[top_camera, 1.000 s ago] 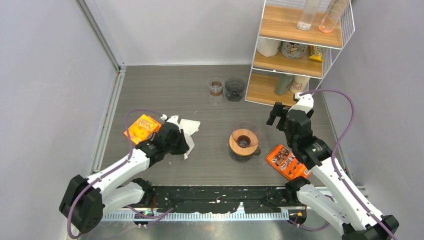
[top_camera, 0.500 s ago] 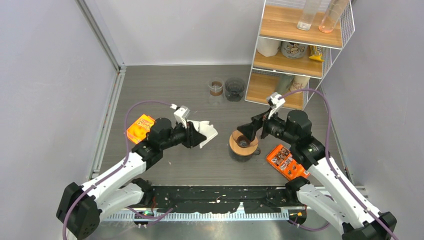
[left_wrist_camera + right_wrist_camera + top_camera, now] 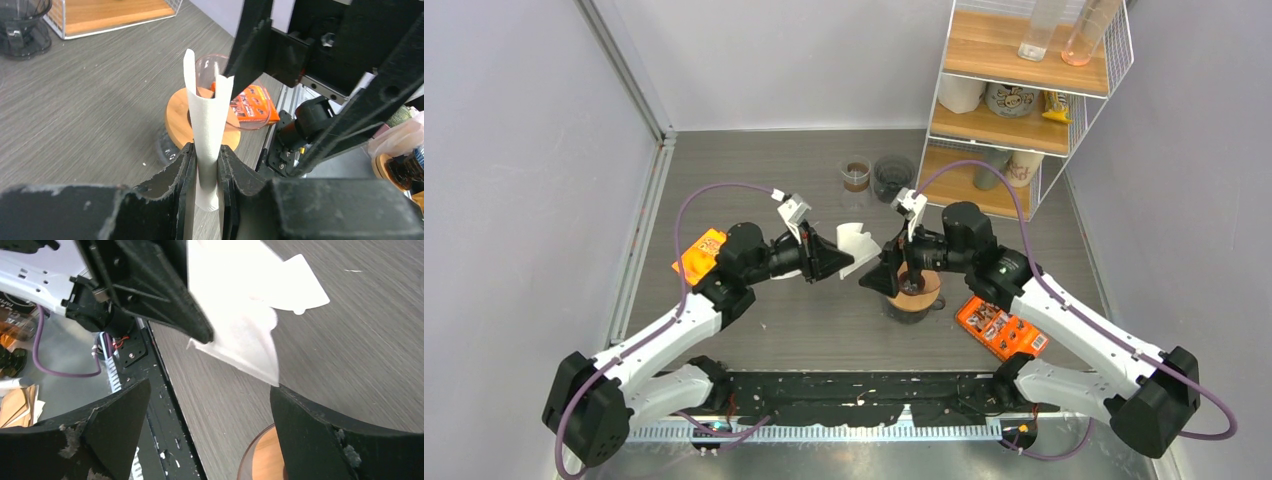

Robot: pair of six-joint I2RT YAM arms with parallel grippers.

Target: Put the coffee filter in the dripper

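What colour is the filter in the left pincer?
White coffee filter, clearest in left wrist view.

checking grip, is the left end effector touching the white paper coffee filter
Touching. Left wrist view shows the white paper coffee filter pinched between the fingers of the left end effector.

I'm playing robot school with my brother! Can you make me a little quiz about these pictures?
1. True or false: the coffee filter lies inside the dripper.
2. Fill in: the right gripper has its jaws ____.
3. Which one pinches the filter? A: left gripper. B: right gripper.
Key: 1 false, it is held up in the air. 2 open. 3 A.
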